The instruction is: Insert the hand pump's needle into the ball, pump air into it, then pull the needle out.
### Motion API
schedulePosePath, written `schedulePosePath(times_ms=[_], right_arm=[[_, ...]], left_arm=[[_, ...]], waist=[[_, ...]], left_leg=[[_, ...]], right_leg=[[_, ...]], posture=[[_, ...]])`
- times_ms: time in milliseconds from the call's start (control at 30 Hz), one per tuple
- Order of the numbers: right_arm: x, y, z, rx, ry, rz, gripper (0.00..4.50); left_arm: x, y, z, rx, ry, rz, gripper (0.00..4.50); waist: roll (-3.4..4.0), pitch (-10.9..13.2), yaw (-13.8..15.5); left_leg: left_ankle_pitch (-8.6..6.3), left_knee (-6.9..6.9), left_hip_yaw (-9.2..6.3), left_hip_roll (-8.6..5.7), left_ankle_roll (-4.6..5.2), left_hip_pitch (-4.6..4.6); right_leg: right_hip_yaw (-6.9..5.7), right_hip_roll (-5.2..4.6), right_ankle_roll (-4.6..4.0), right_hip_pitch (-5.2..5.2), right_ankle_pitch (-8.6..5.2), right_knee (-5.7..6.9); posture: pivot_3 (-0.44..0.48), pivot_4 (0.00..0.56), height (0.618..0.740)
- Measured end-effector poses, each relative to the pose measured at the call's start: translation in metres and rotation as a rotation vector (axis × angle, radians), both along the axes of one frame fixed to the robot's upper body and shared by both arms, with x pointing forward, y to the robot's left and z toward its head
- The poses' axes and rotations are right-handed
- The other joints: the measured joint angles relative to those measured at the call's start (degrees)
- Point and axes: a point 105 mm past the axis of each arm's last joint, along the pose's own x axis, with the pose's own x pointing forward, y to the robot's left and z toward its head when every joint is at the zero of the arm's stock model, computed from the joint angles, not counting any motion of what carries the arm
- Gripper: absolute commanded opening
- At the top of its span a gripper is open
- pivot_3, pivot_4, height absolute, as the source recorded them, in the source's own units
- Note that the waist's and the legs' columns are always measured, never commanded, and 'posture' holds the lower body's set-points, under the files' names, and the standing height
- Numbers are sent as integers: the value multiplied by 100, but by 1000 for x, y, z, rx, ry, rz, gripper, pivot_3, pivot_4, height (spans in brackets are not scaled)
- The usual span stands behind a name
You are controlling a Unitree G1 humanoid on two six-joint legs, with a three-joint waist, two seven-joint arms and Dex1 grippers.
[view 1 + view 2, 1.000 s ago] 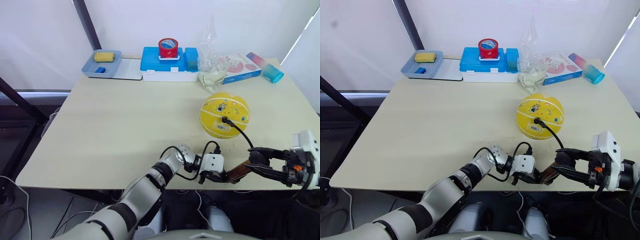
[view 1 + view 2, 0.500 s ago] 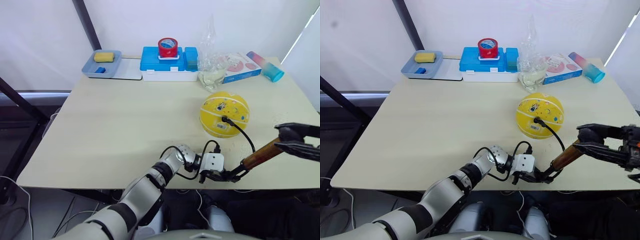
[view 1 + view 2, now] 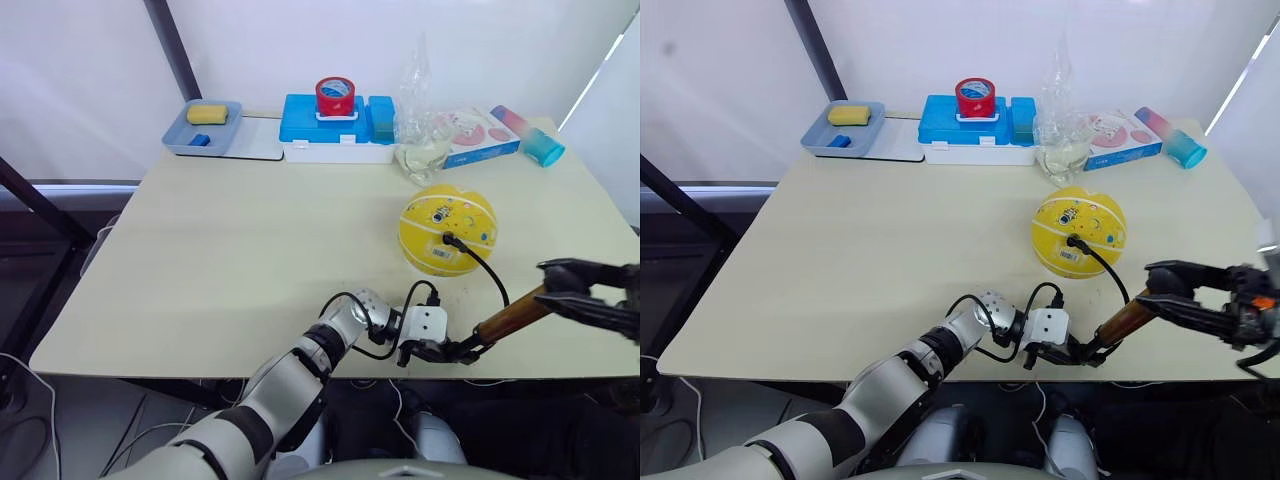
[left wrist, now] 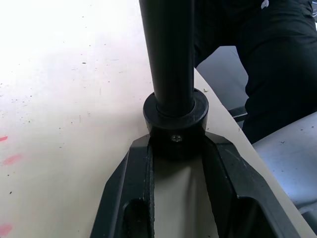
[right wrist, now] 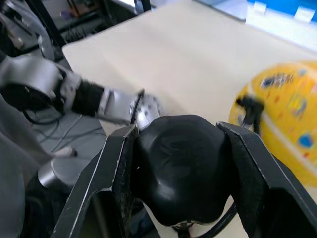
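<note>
The yellow ball (image 3: 447,229) with coloured dots rests on the table to the right of centre. A thin black hose (image 3: 487,267) plugs into its front and runs to the hand pump (image 3: 510,318), a bronze cylinder slanting above the table's front edge. My left gripper (image 3: 455,352) is shut on the pump's black end cap (image 4: 174,124), fingers (image 4: 130,188) on both sides. My right gripper (image 3: 552,284) is shut on the pump's black handle (image 5: 182,168) at the far end, right of the ball (image 5: 287,111).
Along the back edge stand a grey tray (image 3: 178,140) with a yellow sponge, a blue box (image 3: 310,130) carrying a red tape roll (image 3: 337,96), a clear plastic bag (image 3: 425,130), a pink-and-blue box (image 3: 485,135) and a blue tumbler (image 3: 540,145). The table's front edge (image 3: 250,372) runs under the pump.
My right gripper drew the handle upward, away from the left gripper, lengthening the pump, then came back slightly. Left gripper and ball stayed put.
</note>
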Motion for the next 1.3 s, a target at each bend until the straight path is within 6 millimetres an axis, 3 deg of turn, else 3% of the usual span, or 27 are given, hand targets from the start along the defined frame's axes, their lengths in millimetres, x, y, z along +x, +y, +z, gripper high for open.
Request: schedulePosePath(times_ms=[233, 400, 533, 700, 933, 1200, 1267, 1300], right_arm=[[3, 13, -43, -39, 23, 16, 2003], [4, 14, -43, -35, -5, 22, 2003], [4, 7, -29, 17, -8, -6, 2003], [-1, -4, 15, 41, -46, -3, 2003], [-7, -10, 58, 25, -67, -4, 2003], [-6, -8, 64, 6, -60, -8, 2003], [-8, -7, 57, 5, -60, -1, 2003], [-7, -4, 41, -17, -30, 7, 2003]], left_arm=[[0, 0, 0, 1, 0, -2, 910], [0, 0, 0, 2, -1, -4, 910], [0, 0, 1, -1, -4, -6, 910], [1, -1, 2, -3, -5, -5, 909], [1, -1, 2, -3, -7, -5, 909], [1, -1, 3, -4, -9, -6, 909], [1, 0, 2, 0, -5, -5, 909], [1, 0, 2, 2, -5, -4, 909]], waist=[[4, 1, 11], [3, 1, 18], [21, 15, 26], [34, 26, 32], [39, 31, 33], [38, 30, 28], [20, 21, 30], [15, 18, 24]], left_leg=[[1, 2, -3, 0, -2, 5], [2, 2, -9, 2, -3, 8], [2, 2, -12, 3, -4, 4], [7, 2, -37, 3, -12, -4], [13, 2, -49, 11, -21, -13], [17, 2, -56, 13, -27, -37], [18, 2, -63, 18, -28, -34], [19, 3, -64, 20, -32, -33]], right_leg=[[-1, 0, -16, -3, 0, 24], [-6, 1, -20, -1, -8, 30], [-9, 1, -33, -3, -1, 30], [-25, 7, -39, -5, -3, 32], [-34, 16, -26, -10, -16, 33], [-40, 21, -48, -31, -3, 33], [-47, 27, -52, -26, -7, 33], [-47, 27, -32, -24, -20, 33]], posture=[[0, 150, 729], [0, 150, 729], [0, 150, 729], [0, 150, 729], [0, 150, 729], [0, 150, 729], [0, 150, 729], [0, 150, 729]])
